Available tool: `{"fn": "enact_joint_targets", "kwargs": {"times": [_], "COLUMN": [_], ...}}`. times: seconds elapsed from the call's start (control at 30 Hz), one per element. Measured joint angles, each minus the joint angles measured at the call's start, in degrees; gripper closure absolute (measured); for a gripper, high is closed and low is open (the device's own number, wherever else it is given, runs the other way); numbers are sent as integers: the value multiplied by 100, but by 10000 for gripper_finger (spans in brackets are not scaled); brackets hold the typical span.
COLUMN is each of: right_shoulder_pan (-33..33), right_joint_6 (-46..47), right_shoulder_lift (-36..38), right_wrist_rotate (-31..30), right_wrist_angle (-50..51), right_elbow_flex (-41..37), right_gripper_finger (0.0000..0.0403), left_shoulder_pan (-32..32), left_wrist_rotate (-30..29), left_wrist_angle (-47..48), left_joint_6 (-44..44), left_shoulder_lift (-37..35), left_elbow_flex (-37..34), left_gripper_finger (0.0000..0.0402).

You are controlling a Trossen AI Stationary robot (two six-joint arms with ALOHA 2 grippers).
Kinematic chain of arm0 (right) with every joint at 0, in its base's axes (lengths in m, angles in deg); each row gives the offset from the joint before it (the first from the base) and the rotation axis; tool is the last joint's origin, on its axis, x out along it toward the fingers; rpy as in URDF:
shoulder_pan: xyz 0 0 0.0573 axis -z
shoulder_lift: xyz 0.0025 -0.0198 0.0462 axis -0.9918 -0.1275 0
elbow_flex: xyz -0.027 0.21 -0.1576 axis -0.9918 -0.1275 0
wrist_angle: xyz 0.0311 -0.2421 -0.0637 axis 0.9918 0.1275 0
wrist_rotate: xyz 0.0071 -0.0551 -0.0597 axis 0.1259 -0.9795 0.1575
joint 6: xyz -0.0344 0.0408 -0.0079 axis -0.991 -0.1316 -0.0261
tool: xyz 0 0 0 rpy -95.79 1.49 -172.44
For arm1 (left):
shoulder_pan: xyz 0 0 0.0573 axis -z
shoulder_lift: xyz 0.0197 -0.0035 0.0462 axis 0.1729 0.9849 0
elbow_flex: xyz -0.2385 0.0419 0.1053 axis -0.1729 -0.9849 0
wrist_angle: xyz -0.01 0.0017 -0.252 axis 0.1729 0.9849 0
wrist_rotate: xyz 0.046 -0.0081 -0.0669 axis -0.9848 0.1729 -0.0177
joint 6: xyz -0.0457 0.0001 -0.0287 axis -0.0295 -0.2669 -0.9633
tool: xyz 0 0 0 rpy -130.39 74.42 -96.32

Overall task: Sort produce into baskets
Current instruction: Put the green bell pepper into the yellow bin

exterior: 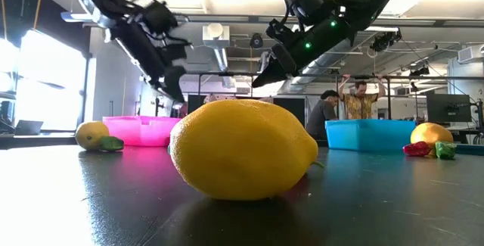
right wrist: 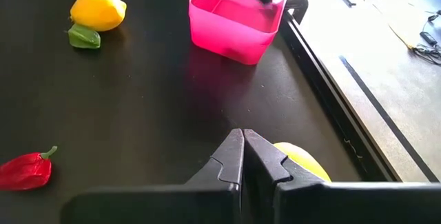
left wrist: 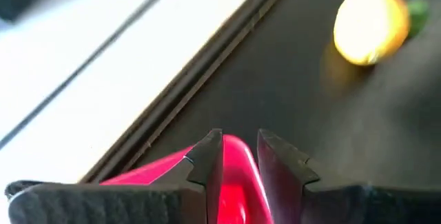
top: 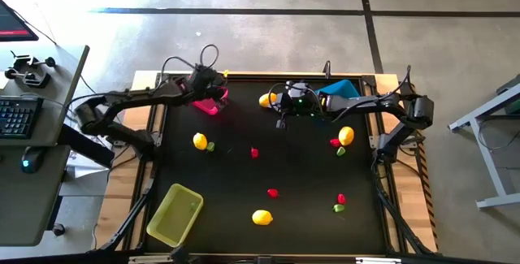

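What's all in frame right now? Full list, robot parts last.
lemons: 4, yellow, spread over the table, one beside the right gripper
red pieces: 4, red, mid and right of the table
green pieces: 3, green, each next to other produce
pink basket: 1, far edge, left
blue basket: 1, far edge, right
yellow-green basket: 1, near left corner
people: 2, room behind
left gripper: above the pink basket
right gripper: shut, above the far lemon
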Motion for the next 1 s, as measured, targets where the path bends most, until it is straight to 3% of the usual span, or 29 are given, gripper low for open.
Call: {"fn": "enact_joint_targets", "kwargs": {"times": [0.13,0.37,0.53,0.73,0.9,1.0], "right_shoulder_pan": [0,0,0,0,-82,-228], "right_joint_6": [0,43,403,460,469,535], "right_shoulder_lift": [0,0,-17,-20,-20,1], "right_wrist_rotate": [0,0,0,-6,-100,-464], "right_wrist_angle": [-19,-122,-5,4,420,748], "right_elbow_flex": [1,0,0,2,0,2], "right_gripper_finger": [403,403,403,402,402,402], "left_shoulder_pan": [228,568,887,1108,1434,1741], "left_wrist_rotate": [69,1115,1225,1384,1501,1499], "left_wrist_angle": [-628,-1597,-2749,-2851,-2911,-3200], "left_joint_6": [-123,-286,-414,-923,-279,-107], "left_shoulder_lift": [-624,-1376,-1581,-1461,-1450,-1454], "left_elbow_flex": [-536,-1498,-2100,-2244,-2244,-2244], "left_gripper_finger": [336,346,351,355,368,392]}}
